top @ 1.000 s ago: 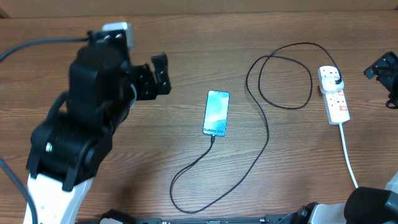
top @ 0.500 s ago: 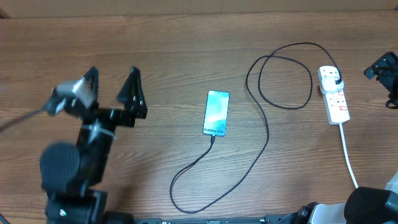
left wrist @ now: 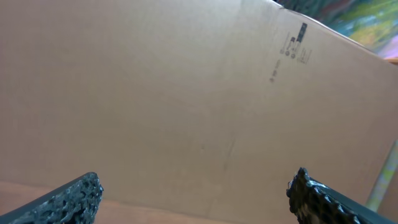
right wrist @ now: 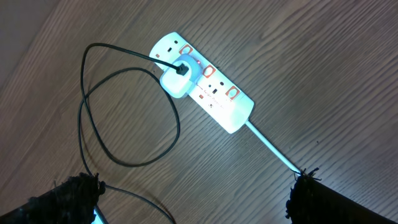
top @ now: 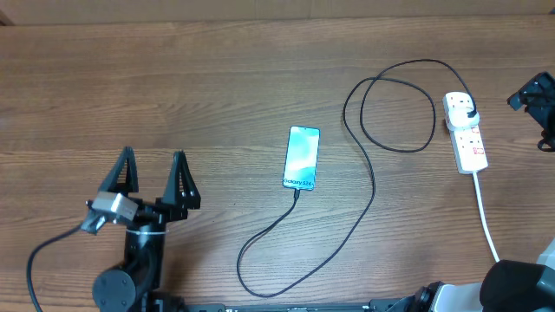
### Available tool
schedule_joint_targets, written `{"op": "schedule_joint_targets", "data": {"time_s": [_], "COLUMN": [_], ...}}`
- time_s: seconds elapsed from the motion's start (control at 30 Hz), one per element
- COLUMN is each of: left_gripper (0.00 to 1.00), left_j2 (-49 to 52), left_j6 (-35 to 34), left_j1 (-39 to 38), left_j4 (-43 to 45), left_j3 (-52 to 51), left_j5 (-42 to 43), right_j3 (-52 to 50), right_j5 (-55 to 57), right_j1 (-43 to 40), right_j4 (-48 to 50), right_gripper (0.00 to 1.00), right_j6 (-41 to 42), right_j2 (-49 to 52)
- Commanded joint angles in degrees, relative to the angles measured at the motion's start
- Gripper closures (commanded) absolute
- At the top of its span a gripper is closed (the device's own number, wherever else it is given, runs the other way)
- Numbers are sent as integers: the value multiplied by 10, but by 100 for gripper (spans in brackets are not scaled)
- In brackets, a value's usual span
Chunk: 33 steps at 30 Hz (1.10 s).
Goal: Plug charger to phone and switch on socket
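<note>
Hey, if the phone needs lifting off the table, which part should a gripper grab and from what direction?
Grip the phone across its two long edges near the middle, coming straight down from above. It lies flat, screen up, so only the thin sides offer a pinch. The charger cable leaves its short end nearest the robot, so probably avoid that end.

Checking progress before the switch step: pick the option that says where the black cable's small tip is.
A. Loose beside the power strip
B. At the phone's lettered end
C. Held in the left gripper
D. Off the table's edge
B: in the overhead view the cable runs up to the phone and meets its lettered end, while the left gripper stands apart from it, open and empty.
</note>
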Motion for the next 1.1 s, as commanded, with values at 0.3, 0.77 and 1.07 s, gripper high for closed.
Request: {"op": "schedule_joint_targets", "data": {"time_s": [0.3,0.77,1.07], "left_gripper": [1,1,1], "left_j2": [-144,-152,-152], "left_j6": [8,71,71], "left_j1": [45,59,60], "left_j4": [7,-129,-238], "left_j3": [-120,-121,-122], "left_j5": [-9,-9,-10], "right_j3": [12,12,12], "right_j5": [6,6,6], "right_j1": [0,0,0], "right_j4": [3,3,3], "right_gripper": [0,0,0], "right_j6": [2,2,2], "right_j2": [-13,-13,-13]}}
